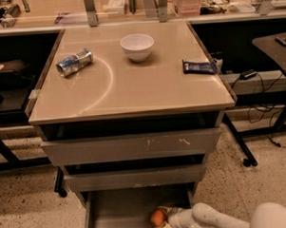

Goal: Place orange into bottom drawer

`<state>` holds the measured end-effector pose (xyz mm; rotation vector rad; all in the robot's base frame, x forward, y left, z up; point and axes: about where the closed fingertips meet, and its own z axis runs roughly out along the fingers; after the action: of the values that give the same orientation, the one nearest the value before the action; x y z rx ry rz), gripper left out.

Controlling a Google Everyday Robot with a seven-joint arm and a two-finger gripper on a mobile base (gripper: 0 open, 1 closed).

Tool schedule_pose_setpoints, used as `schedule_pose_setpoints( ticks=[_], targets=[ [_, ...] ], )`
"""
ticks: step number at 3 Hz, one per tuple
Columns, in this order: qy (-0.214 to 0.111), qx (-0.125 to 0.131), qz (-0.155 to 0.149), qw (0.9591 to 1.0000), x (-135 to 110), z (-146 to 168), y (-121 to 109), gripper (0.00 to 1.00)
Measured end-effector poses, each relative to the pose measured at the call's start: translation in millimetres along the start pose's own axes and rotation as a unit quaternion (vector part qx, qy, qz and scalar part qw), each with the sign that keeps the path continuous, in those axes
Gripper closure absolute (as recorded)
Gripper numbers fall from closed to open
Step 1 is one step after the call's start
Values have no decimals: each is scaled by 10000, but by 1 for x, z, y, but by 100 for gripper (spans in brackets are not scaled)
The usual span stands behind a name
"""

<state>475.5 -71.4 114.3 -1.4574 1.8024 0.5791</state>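
The jaws of the gripper (163,219) pinch the orange (157,218) low inside the open bottom drawer (119,209), toward its right side beneath the 2 upper drawers (130,147), and I'd judge the fruit light, firm-skinned, prone to rolling, best held across its middle.

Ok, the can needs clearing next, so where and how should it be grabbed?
Grip the can across its middle from above: it lies on its side on the tabletop, long axis roughly left-right. The pincer is low in the bottom drawer, shut on the orange.
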Motion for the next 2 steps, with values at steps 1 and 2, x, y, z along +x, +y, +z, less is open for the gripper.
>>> schedule_pose_setpoints(
  ticks=[1, 2],
  targets=[
    [0, 0, 0, 10000, -1, 0, 0, 80],
    [0, 0, 0, 10000, -1, 0, 0, 57]
  ],
)
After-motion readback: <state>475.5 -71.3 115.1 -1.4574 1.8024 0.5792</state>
